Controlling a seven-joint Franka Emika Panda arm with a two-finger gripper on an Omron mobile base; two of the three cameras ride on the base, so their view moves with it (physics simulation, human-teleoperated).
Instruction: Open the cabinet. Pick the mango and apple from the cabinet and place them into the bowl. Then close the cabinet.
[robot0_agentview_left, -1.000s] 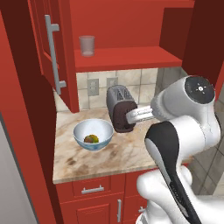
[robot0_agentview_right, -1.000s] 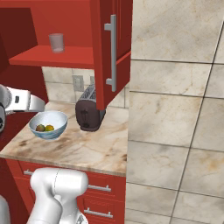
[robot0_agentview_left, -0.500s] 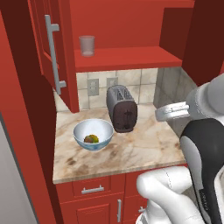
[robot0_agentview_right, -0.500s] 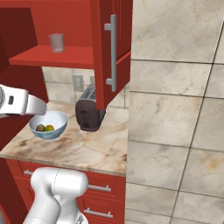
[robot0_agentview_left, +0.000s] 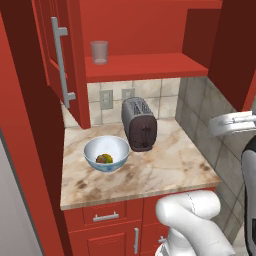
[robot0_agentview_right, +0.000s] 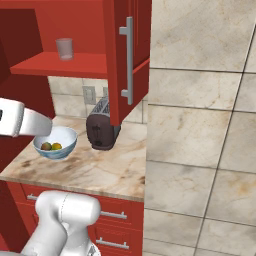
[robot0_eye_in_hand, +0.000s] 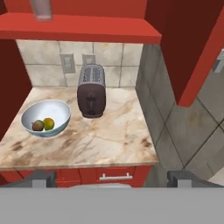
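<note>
Cabinet doors stand open on both sides of you, the left door with its handle over the counter's left end and the right door hanging over the right end, and a glass cup stands on the red shelf. On the marble counter the bowl sits left, holding the apple and the mango side by side, with the toaster just beside it and bare marble from there to the tiled right wall. Your gripper hangs back from the counter's front edge, its fingertips far apart and holding nothing.
</note>
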